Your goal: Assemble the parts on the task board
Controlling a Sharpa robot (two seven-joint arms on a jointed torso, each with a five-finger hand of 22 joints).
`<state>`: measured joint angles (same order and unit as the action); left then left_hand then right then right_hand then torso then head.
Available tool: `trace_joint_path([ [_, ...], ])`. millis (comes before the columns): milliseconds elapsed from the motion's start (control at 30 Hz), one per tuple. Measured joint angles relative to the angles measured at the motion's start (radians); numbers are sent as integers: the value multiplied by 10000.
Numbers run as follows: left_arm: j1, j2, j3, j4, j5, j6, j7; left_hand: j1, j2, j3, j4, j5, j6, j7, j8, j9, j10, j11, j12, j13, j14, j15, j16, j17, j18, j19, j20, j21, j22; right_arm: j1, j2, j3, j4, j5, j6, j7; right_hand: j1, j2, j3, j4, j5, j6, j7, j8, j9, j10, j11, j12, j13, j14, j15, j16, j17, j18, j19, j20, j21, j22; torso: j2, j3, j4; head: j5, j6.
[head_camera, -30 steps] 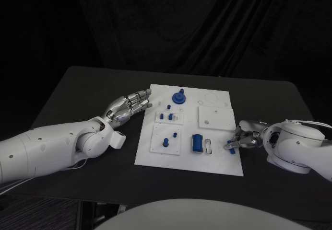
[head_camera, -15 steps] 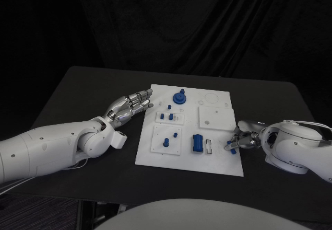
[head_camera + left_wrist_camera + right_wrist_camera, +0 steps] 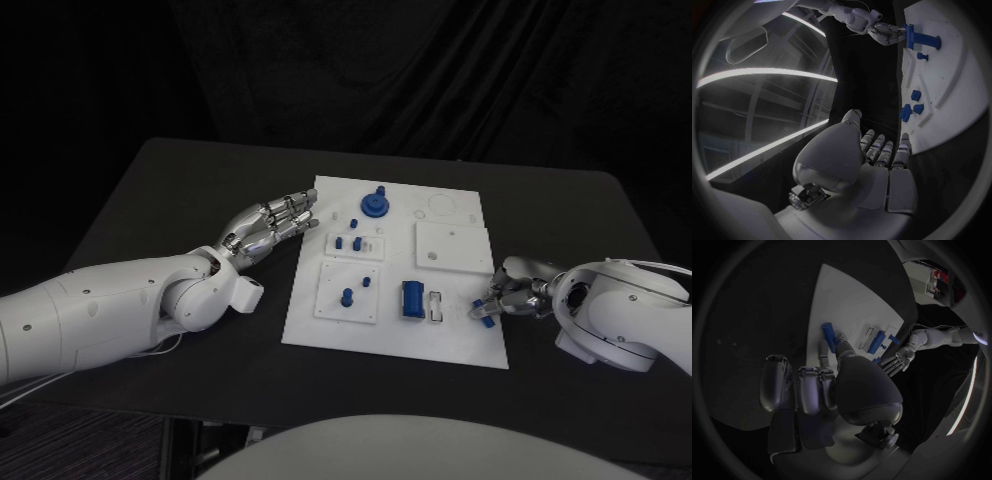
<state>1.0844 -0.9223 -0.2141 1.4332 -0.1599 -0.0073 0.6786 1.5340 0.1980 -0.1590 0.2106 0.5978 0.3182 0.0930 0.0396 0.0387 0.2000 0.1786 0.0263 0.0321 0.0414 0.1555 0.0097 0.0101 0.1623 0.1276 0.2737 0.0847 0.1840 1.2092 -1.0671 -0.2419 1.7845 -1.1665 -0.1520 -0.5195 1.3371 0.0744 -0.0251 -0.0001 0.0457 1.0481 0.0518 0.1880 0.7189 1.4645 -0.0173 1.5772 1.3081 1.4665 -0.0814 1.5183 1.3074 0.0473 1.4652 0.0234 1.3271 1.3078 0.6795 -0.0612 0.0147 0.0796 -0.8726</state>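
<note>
The right hand [image 3: 515, 290] pinched a small blue part [image 3: 485, 312] at the right edge of the white task board [image 3: 397, 270], while the left hand [image 3: 270, 223] lay empty with fingers spread just beside the board's left edge.

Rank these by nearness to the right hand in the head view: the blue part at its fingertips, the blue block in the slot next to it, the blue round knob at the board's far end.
1. Blue part, pinched in the right hand, at the board's right edge.
2. Blue block, in its slot, just inboard.
3. Blue round knob, at the task board's far end, nearer the left hand.
</note>
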Motion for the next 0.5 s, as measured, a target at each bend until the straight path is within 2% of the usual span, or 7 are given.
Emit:
trace_joint_path([
  [33, -3, -1, 0, 0, 0, 0, 0, 0, 0, 11, -11, 0, 0, 0, 0, 0, 1, 2, 0, 4, 0, 0, 0, 0, 0, 0, 0, 0, 0, 60, -53, -10, 78, 256, -19, 11, -2, 2, 298, -299, 0, 39, -7, 10, -1166, 0, 0, 0, 0, 0, 0, 0, 0, 0, 0, 0, 0, 2, -2, 0, -1, 0, 0],
  [67, -5, -1, 0, 1, 0, 0, 0, 0, 0, 11, -11, 0, 0, 0, 0, 0, 2, 2, 0, 4, 0, 0, 0, 0, 1, 0, 0, 0, 0, 109, -85, -13, 129, 447, -28, 18, -29, 29, 487, -487, 0, 40, -8, -27, -1835, 0, 0, 1, 0, 0, 1, 0, 0, 0, 0, 0, 0, 3, -7, 0, -2, 0, 0],
  [100, -6, -1, 0, 1, 0, 0, 0, 0, 0, 11, -11, 0, 0, 0, 0, 0, 2, 2, 0, 4, 0, 0, 0, 0, 1, 0, 0, 0, 0, 149, -106, -24, 165, 622, -33, 20, -21, 112, 596, -596, 0, 35, -7, -65, -2118, -1, 1, 5, 6, -3, 2, 0, 0, -1, 0, 0, 40, 2, -12, 1, -8, 0, 0],
  [233, -7, -1, 0, 0, 0, 0, 0, 0, 0, 11, -11, 0, 0, 0, 0, 0, 2, 2, 0, 4, 0, 0, 0, 0, 1, 0, 0, 0, 0, 334, -201, -69, 363, 1369, -37, 20, -27, 128, 636, -637, 0, 37, -10, -32, -2127, -16, 16, -38, 19, -14, 15, 0, 0, -1, 0, 0, 50, 2, -25, 3, -19, 9, 0],
  [400, -8, 4, 0, -8, 0, 0, 0, 0, 0, 10, -10, 0, 0, 0, 0, 0, 2, 2, 0, 3, 0, 0, 0, 0, 0, 0, 0, 0, 0, 537, -225, -51, 535, 1989, -56, 29, -27, 128, 636, -637, -1, 54, -27, -18, -2127, -16, 16, -38, 22, -15, 15, 0, 0, -1, 0, 0, 50, 2, -30, -5, -19, 11, 0],
  [500, -10, 7, 0, -10, 0, 1, 0, 0, 0, 10, -10, 0, 0, 0, 0, 0, 2, 2, 0, 3, 0, 0, 0, -1, 0, 0, 0, 0, 1, 583, -221, -51, 596, 2335, -63, 37, -67, 169, 684, -685, -4, 54, -27, -19, -2127, -16, 16, -38, 27, -15, 15, 0, 0, -1, 0, 0, 50, 1, -25, -12, -17, 18, 0],
])
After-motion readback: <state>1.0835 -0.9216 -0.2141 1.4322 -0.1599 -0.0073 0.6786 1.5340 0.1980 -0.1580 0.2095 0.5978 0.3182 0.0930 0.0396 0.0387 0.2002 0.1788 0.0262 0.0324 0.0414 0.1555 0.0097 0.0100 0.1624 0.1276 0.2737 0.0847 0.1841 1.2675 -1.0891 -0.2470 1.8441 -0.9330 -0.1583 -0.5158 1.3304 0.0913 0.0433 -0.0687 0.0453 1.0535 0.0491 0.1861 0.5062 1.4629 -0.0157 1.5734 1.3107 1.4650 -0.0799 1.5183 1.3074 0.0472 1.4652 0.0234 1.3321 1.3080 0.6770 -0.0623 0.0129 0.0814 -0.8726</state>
